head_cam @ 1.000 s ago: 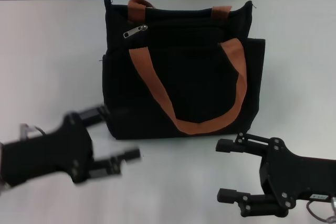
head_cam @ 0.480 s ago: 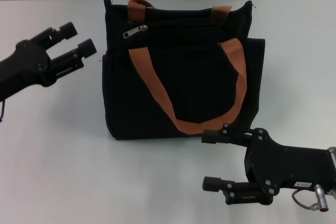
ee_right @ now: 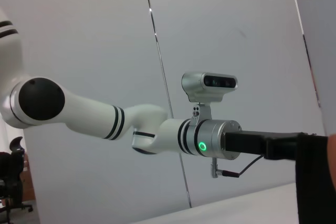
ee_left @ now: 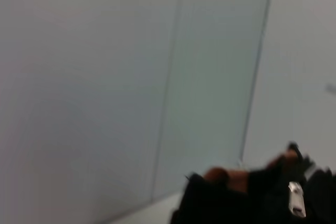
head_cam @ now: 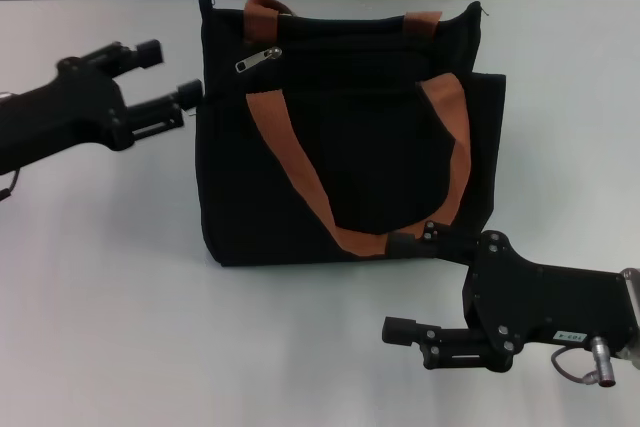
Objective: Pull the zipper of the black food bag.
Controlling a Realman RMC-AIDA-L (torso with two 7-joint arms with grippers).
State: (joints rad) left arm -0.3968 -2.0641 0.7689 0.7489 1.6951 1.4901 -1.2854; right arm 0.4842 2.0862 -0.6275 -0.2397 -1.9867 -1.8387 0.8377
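- Zipper pull, a small silver metal tab point(head_cam: 258, 58), lies on the upper front of the boxy black fabric food bag point(head_cam: 345, 132), near the bag's left top corner, just beside where a brown-orange webbing handle point(head_cam: 300, 172) meets the bag.
- Its black track runs sideways along the bag's upper edge, so I judge the pull must travel along that line toward the robot's right.
- The left gripper point(head_cam: 168, 82) hovers just beside the bag's left edge, level with the tab, fingers apart and pointing toward it; the tab lies a short way to its right.
- It is clearly the nearer one. In the left wrist view the tab point(ee_left: 296, 206) shows ahead, blurred.
- The right gripper point(head_cam: 400, 287), fingers apart, sits at the bag's lower front edge, one fingertip touching or overlapping the handle loop.
- A small label on the right arm cannot be read; no brand shows on the bag.
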